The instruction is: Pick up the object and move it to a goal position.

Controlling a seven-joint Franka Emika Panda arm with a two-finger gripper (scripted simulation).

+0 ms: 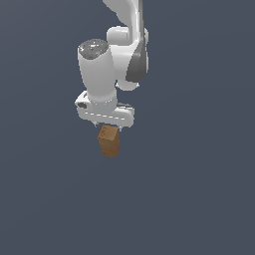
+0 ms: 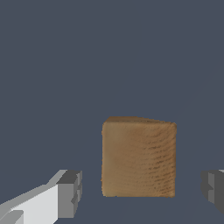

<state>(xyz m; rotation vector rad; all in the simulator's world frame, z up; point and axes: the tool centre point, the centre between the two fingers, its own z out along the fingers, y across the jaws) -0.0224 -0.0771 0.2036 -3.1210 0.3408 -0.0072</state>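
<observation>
Gripper (image 2: 140,190) is spread wide, nothing pinched. On the wrist view I see one grey fingertip (image 2: 70,193) on one side of the box (image 2: 139,157) and the other fingertip on the far side, with clear gaps both ways. No contact yet that I can see.

The box sits between the fingers roughly centred, about as near one as the other. Its end face points at the camera, wood-like grain lines on it, edges roughly square to the finger line.

Exterior view: the box (image 1: 108,141) hangs just under the white hand (image 1: 104,112), at about 6 o'clock from it, tilted a little. I can't tell whether it rests on the grey floor (image 1: 199,199); no shadow or edge to judge by.

My read: this is the approach-to-grasp step. I'd keep the hand centred over the box, so both pads meet it together, drop until the pads cover the side faces, then close slowly. Closing off centre would likely shove or twist it.

Containers: none in either view. No goal marker visible either.
</observation>
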